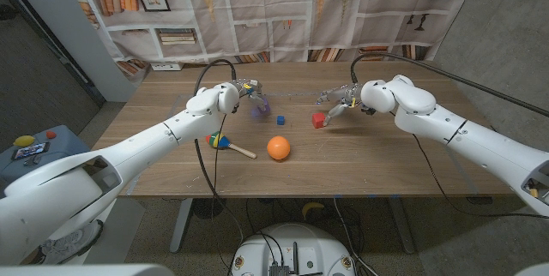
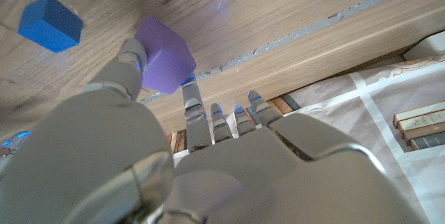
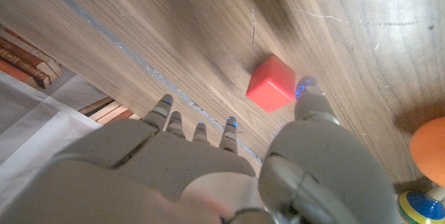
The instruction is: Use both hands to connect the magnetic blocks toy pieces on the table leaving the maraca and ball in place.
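Pinching the purple block [image 2: 165, 56] between its fingers, the left hand [image 1: 233, 93] hovers just left of the blue block [image 1: 280, 120]; right hand [image 1: 343, 98], fingers spread and empty, reaches beside the red block [image 1: 318, 120], right of the blue one.

Readable text: none in any view.
Printed bookshelf backdrop [image 1: 283, 2] behind the wooden table: book spines too small and blurred to read.
Small coloured cube blocks: plain faces, with no lettering on them.
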